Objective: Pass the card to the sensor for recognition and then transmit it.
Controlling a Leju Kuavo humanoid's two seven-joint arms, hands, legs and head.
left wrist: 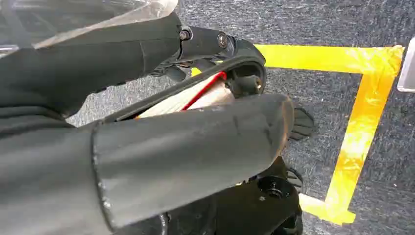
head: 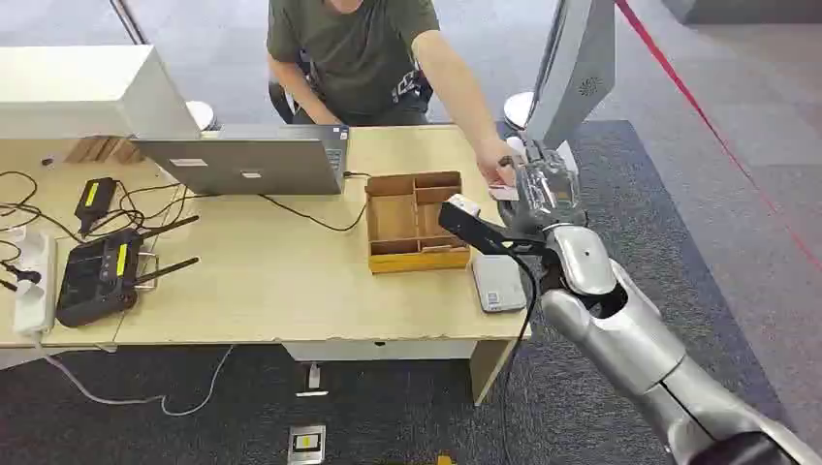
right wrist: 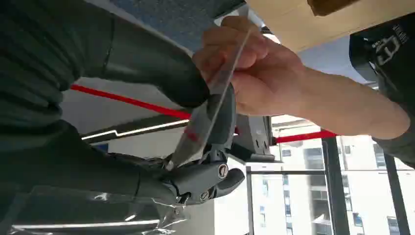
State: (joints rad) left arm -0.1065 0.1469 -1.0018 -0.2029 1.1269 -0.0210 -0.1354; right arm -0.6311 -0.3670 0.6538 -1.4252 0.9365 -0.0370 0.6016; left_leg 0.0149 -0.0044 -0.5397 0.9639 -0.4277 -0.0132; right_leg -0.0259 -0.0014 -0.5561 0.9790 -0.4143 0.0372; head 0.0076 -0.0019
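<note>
My right hand (head: 545,189) reaches past the table's right end and pinches a thin translucent card (right wrist: 205,117) with a red mark between its thumb and dark fingers (right wrist: 221,120). A person's hand (right wrist: 259,73) grips the card's other end, so both hold it. In the head view the card (head: 505,192) shows as a small pale slip between the person's hand (head: 496,163) and mine. The flat grey-white sensor pad (head: 497,283) lies on the table just short of my wrist. My left hand (left wrist: 186,147) hangs over the floor, thumb in front, its finger pose unclear.
A cardboard divided tray (head: 417,221) sits left of the sensor. The person sits behind the wooden table (head: 291,281) by a laptop (head: 247,163). A router (head: 97,276), power strip (head: 34,281) and cables crowd the left end. A monitor (head: 574,68) stands at the right end.
</note>
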